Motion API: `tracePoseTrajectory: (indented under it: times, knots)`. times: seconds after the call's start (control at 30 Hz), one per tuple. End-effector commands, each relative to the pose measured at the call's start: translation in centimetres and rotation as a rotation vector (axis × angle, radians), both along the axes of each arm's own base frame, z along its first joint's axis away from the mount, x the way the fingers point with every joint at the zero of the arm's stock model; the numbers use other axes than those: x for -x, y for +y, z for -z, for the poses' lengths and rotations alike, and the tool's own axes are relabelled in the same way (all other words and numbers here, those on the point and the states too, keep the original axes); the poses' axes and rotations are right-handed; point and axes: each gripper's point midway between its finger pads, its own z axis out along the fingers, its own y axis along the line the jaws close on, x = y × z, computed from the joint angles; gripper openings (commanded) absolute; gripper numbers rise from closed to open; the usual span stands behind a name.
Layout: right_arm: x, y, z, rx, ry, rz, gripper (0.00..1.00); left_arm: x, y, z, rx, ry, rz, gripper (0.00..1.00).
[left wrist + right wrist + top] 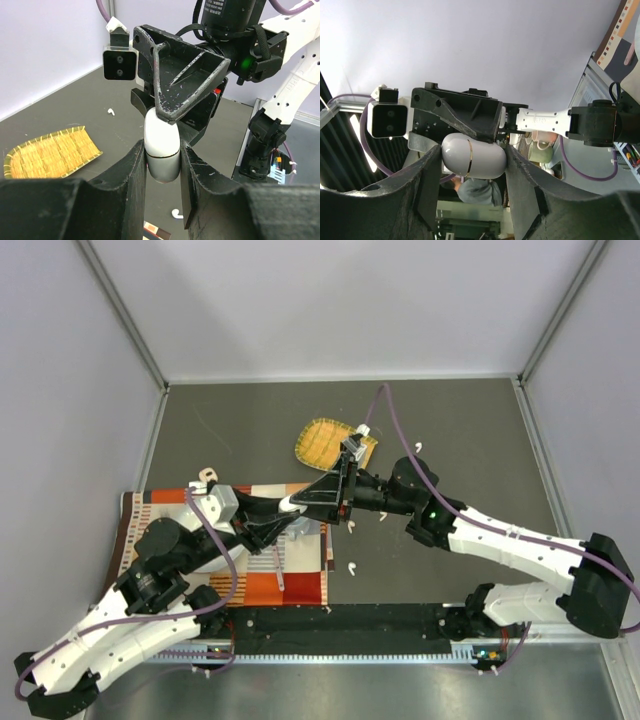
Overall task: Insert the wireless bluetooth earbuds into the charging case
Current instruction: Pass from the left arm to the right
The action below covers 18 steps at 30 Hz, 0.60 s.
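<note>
A smooth white egg-shaped plastic charging case is being gripped by the left claw, its black fingers pressed against both sides of the case, above the dark grey worktop near the edge of an orange, white and brown patterned cloth. The same case is being framed by the right claw, whose fingers are standing on either side of it with the case filling the gap; whether they are actually pressing on it cannot be told. The two claws are being held nose to nose over the case. Small white comma-shaped earbuds are being left loose on the worktop: one near the cloth's right edge, one further back to the right, and one just below the right claw. A woven yellow straw mat is lying behind the claws.
</note>
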Motion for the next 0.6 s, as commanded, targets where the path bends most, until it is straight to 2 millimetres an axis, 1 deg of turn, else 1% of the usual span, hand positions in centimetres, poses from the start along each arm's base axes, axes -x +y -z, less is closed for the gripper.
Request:
tracePoseTrajectory:
  times: [0.0,0.03,0.07,0.1,0.13,0.27,0.33,0.43,0.5,0.53,0.57]
  knots:
    - [0.60,-0.37,-1.99,-0.067,-0.014,-0.035,0.38,-0.52,0.11,-0.67,0.027,-0.008,-0.028,0.00]
    - [0.71,-0.43,-2.04,-0.071,-0.004,-0.041,0.35,-0.52,0.11,-0.60,0.024,-0.007,-0.029,0.00]
    - [0.86,-0.45,-2.07,-0.072,-0.003,-0.049,0.39,-0.59,0.11,-0.52,0.022,-0.005,-0.032,0.00]
    - [0.95,-0.48,-2.00,-0.068,0.002,-0.054,0.45,-0.60,0.13,-0.49,0.021,-0.006,-0.034,0.00]
    - [1.02,-0.51,-2.11,-0.068,0.007,-0.057,0.53,-0.60,0.09,-0.45,0.021,-0.004,-0.032,0.00]
    - [1.00,-0.51,-1.95,-0.062,0.011,-0.056,0.53,-0.56,0.11,-0.45,0.019,-0.007,-0.031,0.00]
    - [1.01,-0.49,-2.00,-0.064,0.013,-0.058,0.50,-0.59,0.09,-0.41,0.017,-0.007,-0.031,0.00]
    - [1.02,-0.46,-2.02,-0.064,0.015,-0.059,0.51,-0.60,0.05,-0.37,0.016,-0.007,-0.030,0.00]
    - [1.00,-0.44,-1.93,-0.063,0.019,-0.060,0.48,-0.61,0.03,-0.41,0.015,-0.008,-0.030,0.00]
    - [1.01,-0.45,-1.97,-0.066,0.020,-0.060,0.44,-0.60,-0.01,-0.30,0.012,-0.004,-0.028,0.00]
    - [1.00,-0.48,-2.06,-0.072,0.017,-0.059,0.42,-0.61,0.03,-0.30,0.012,-0.004,-0.030,0.00]
